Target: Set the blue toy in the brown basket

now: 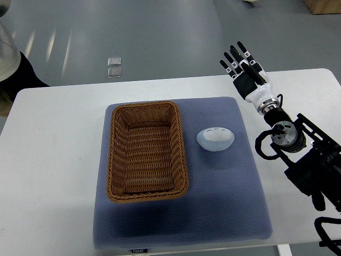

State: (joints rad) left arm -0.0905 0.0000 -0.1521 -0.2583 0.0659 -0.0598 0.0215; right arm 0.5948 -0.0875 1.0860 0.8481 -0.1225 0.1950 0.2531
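Note:
A pale blue, rounded toy (215,139) lies on the blue-grey mat (224,202), just right of the brown wicker basket (146,151). The basket is rectangular and holds nothing. My right hand (241,64) is raised above the table's far right part, behind and to the right of the toy, well apart from it. Its fingers (233,56) are stretched out straight and hold nothing. The right arm comes in from the lower right. The left arm does not show.
The mat lies on a white table (53,160). A small clear plastic piece (114,67) lies on the grey floor beyond the table's far edge. A person's dark sleeve (16,72) shows at the far left edge.

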